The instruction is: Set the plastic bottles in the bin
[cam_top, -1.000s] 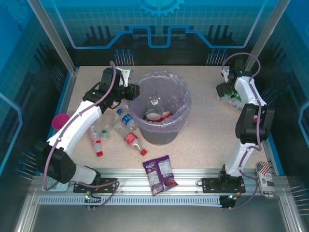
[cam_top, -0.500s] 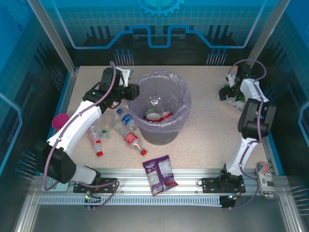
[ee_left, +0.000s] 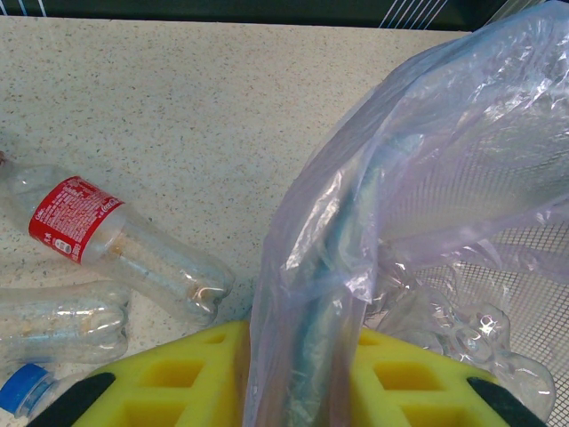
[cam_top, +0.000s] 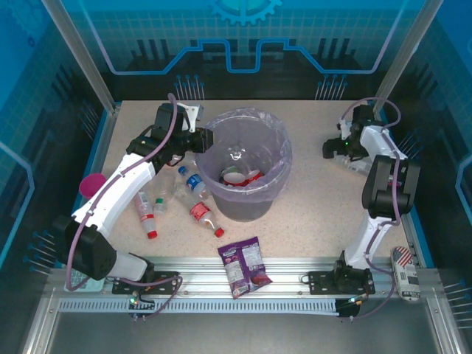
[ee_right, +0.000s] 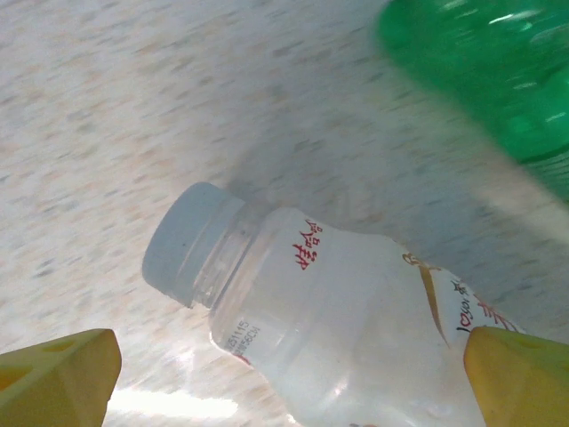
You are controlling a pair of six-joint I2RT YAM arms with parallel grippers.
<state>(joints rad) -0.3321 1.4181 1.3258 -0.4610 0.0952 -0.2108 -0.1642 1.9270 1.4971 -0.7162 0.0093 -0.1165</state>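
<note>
Snack packet (cam_top: pixel 245 267) near bin (cam_top: pixel 248 210)

Robot lab cell, blue-panelled enclosure (cam_top: pixel 243 44)

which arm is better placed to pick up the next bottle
Right, likely. The right tool is open over a pale-capped bottle lying on the table, while the left tool is shut on the bin's bag.
</note>
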